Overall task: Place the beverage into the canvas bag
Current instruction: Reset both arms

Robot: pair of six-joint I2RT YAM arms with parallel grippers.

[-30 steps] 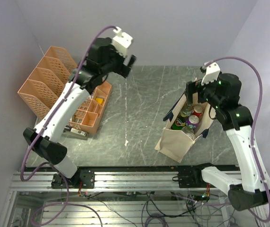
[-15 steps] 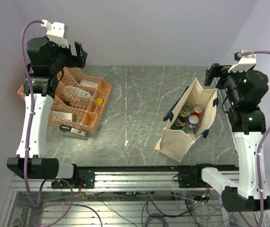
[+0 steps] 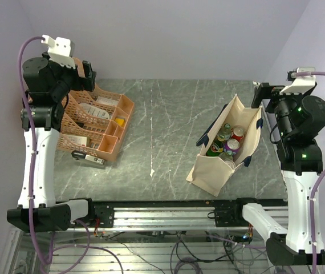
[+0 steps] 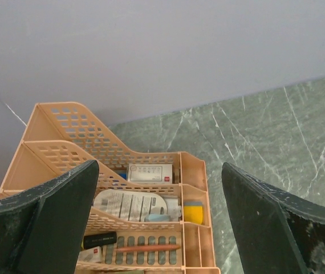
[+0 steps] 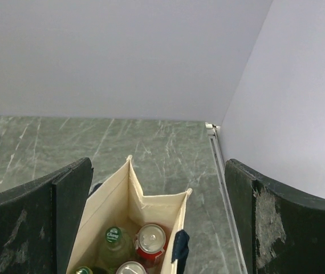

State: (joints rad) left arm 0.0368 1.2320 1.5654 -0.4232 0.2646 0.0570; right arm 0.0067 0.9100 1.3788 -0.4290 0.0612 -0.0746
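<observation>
The cream canvas bag [image 3: 211,171] stands open on the right half of the green marble table, its navy handle [image 5: 179,248] hanging at the rim. Several beverage cans and bottles [image 3: 229,142] stand inside it; a red can [image 5: 151,240] and a green-capped bottle [image 5: 113,237] show in the right wrist view. My right gripper [image 3: 260,94] hangs open high above the bag's far end, holding nothing [image 5: 159,222]. My left gripper [image 3: 87,75] is open and empty, raised over the orange trays at the far left [image 4: 157,228].
Orange plastic file trays [image 3: 97,123] with papers, a yellow item [image 4: 194,211] and pens sit at the left. A small black-and-white object [image 3: 88,158] lies in front of them. Walls close in at the back and on both sides.
The left arm swung from over the table's middle back to the far left above the trays. The right gripper lifted away from the bag's mouth, up and to the right.
</observation>
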